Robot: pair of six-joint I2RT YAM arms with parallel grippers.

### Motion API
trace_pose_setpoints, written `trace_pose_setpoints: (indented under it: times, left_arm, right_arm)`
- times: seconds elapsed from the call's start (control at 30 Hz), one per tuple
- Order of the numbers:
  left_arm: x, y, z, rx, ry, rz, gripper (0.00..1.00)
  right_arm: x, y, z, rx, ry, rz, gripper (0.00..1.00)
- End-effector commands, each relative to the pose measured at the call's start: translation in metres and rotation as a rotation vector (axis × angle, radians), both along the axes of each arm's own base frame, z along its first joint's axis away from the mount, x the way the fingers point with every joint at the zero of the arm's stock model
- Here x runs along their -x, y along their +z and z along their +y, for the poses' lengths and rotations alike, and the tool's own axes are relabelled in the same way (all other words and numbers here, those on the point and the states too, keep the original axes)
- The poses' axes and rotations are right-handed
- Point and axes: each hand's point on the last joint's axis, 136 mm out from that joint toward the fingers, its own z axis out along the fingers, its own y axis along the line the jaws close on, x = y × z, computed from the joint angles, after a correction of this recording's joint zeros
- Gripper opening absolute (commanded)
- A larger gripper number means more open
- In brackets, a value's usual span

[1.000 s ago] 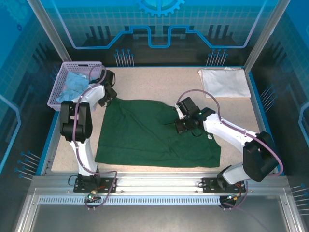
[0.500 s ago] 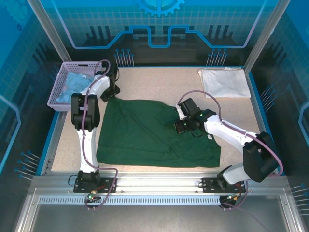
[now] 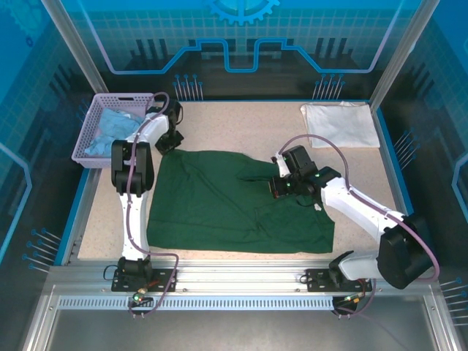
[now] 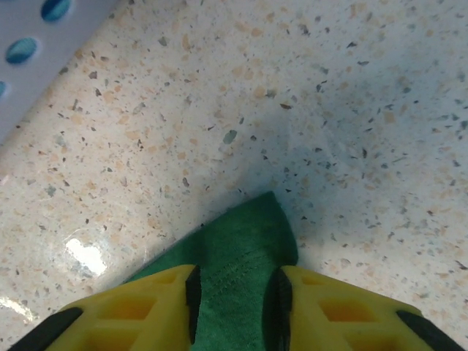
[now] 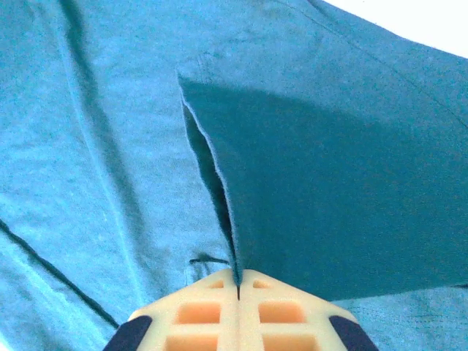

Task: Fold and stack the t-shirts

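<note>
Green t-shirt point(image 3: 219, 205) lies unfolded — your right end effector point(image 5: 238, 279) clamps a fold, left end effector point(image 4: 234, 285) apart astride a corner; white t-shirt point(image 3: 340, 124) looks folded.

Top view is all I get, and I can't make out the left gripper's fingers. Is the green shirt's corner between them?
Observer: Yes. On the left wrist camera a corner of the green shirt lies flat between the yellow fingers of the left gripper, jaws apart.
Operator: And the right gripper?
Observer: Its wrist camera shows the right gripper shut on a raised fold of that shirt.
Operator: Basket in the way?
Observer: No; the basket sits apart from the corner, bare table between.
</note>
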Motion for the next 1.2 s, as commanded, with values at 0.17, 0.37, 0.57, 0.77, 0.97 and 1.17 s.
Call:
trace_pose_setpoints:
  times: [0.17, 0.37, 0.57, 0.77, 0.97, 1.17]
  left_arm:
    - [-0.008, -0.004, -0.006, 0.017, -0.014, 0.006, 0.31]
    - [-0.013, 0.001, -0.008, 0.028, -0.021, -0.013, 0.08]
    - [-0.022, 0.032, -0.009, 0.025, -0.047, -0.099, 0.0]
    - [-0.032, 0.085, -0.014, -0.015, -0.1, -0.247, 0.0]
    - [-0.039, 0.105, -0.016, -0.046, -0.175, -0.305, 0.0]
    - [-0.034, 0.106, -0.01, -0.088, -0.201, -0.3, 0.0]
  right_arm:
    - [0.001, 0.011, -0.001, -0.055, -0.016, -0.005, 0.0]
    - [-0.001, 0.016, -0.003, -0.063, -0.03, -0.01, 0.0]
    - [-0.021, 0.029, -0.022, -0.085, -0.146, -0.009, 0.0]
    - [-0.079, 0.062, -0.054, -0.124, -0.308, -0.026, 0.0]
    - [-0.156, 0.097, -0.098, -0.181, -0.453, -0.066, 0.0]
    - [-0.214, 0.112, -0.129, -0.246, -0.511, -0.083, 0.0]
